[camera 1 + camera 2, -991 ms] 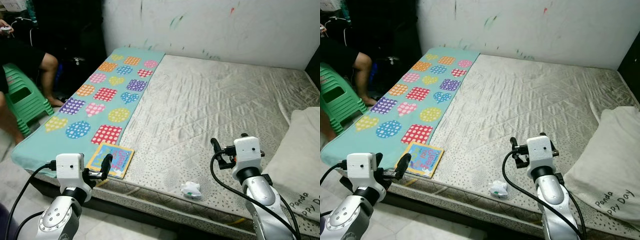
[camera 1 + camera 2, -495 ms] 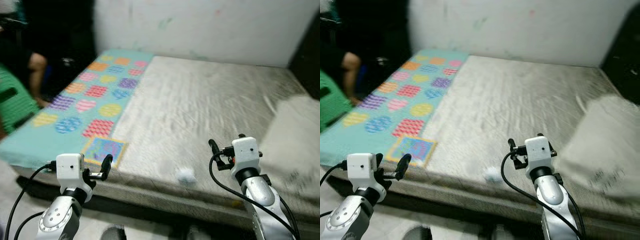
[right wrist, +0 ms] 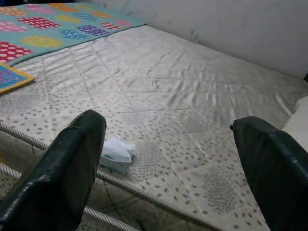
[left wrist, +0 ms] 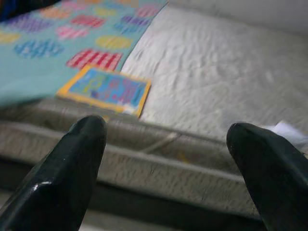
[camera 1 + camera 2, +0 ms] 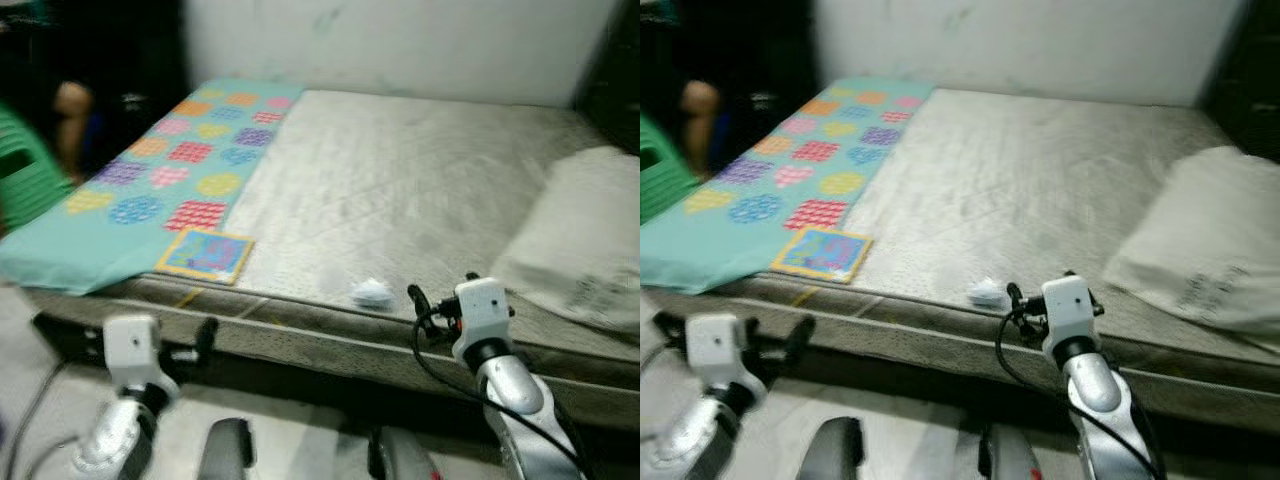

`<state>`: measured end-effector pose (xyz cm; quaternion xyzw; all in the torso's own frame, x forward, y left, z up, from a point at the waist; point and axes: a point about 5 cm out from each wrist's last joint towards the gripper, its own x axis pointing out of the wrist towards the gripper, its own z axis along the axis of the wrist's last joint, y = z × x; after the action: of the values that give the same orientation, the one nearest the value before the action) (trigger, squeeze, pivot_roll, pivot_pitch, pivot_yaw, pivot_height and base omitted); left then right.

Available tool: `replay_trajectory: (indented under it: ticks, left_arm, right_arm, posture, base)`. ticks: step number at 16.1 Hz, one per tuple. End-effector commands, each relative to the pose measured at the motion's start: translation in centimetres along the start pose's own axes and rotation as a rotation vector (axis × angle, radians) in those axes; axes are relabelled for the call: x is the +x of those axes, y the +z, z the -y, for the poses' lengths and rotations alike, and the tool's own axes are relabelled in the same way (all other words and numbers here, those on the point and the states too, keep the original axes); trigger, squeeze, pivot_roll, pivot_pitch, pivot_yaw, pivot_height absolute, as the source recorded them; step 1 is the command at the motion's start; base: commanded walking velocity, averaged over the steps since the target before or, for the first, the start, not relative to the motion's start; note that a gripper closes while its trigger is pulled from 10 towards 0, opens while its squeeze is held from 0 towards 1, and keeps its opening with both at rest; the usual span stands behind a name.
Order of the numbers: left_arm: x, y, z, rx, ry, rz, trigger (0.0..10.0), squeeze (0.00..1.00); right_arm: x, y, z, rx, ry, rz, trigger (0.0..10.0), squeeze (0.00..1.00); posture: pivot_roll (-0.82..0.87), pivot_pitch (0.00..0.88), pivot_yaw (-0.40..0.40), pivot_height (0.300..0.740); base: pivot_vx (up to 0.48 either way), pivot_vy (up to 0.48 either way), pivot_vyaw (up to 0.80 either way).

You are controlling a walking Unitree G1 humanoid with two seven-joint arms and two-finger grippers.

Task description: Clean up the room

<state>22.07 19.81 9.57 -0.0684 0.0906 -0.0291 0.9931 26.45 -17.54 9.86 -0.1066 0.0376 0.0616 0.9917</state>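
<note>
A small colourful picture book (image 5: 205, 254) lies near the mattress's front edge, half on a teal patterned mat (image 5: 150, 170). To its right, a crumpled white wrapper (image 5: 372, 293) rests by the same edge. My left gripper (image 4: 166, 144) is open and empty, hanging low in front of the bed's side, below the book (image 4: 106, 89). Open and empty too, my right gripper (image 3: 168, 139) is level with the mattress edge, just right of the wrapper (image 3: 117, 153). The head views are blurred.
A white pillow (image 5: 585, 235) lies on the right of the bare mattress (image 5: 400, 190). A person's knee (image 5: 70, 100) and a green stool (image 5: 25, 175) are at the far left. My feet (image 5: 225, 450) stand on the floor before the bed.
The whole picture has shifted and blurred: the camera moved back and down, so the bed sits higher in view. Both grippers now hang lower, near the mattress's side. Book and wrapper lie as before.
</note>
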Motion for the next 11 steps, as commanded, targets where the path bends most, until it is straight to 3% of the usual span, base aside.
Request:
replay_trajectory:
  ticks: [1, 7, 11]
  left_arm:
    - [-0.15, -0.02, 0.51, -0.014, -0.027, 0.005, 10.0, 0.0]
    - [-0.25, -0.07, 0.63, -0.026, -0.039, 0.005, 10.0, 0.0]
    - [-0.29, -0.1, 0.68, -0.027, -0.042, 0.003, 10.0, 0.0]
  right_arm:
    - [0.14, 0.49, 0.19, 0.001, 0.0, 0.016, 10.0, 0.0]
    - [0.08, 0.38, 0.23, -0.003, 0.003, 0.01, 10.0, 0.0]
    - [0.04, 0.34, 0.27, -0.008, 0.002, 0.005, 10.0, 0.0]
  posture:
    - [-0.17, 0.0, -0.011, 0.613]
    - [-0.17, 0.0, -0.013, 0.613]
    - [-0.17, 0.0, -0.013, 0.613]
  base:
    - [0.262, 0.0, 0.0]
    - [0.335, 0.0, 0.0]
    - [0.48, 0.0, 0.0]
